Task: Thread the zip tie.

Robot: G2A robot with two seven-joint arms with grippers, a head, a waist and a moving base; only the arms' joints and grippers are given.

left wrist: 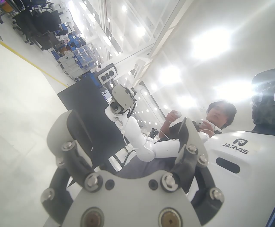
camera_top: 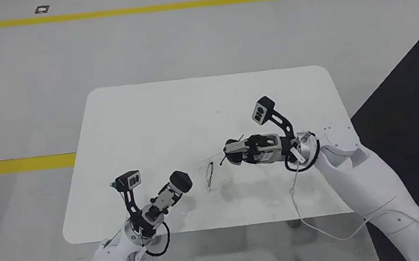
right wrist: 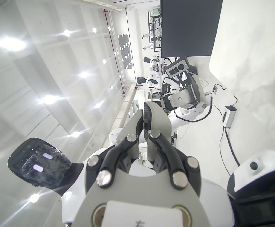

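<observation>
Left arm: bent low at the desk's [camera_top: 152, 114] front left corner.
Left gripper [camera_top: 180, 182]: wide open, holding nothing.
Zip tie [camera_top: 210, 174]: thin, near the front edge, between the grippers.
Right gripper [camera_top: 230, 150]: squeezed tight together; I cannot tell what it holds.
Right arm: stretched in from the right edge, pointing left.

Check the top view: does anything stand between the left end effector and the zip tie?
Nothing visible does. The left end effector, open, sits just beside the thin zip tie, with bare white table in the gap between them. The right end effector is on the tie's far side, not in that gap.
</observation>
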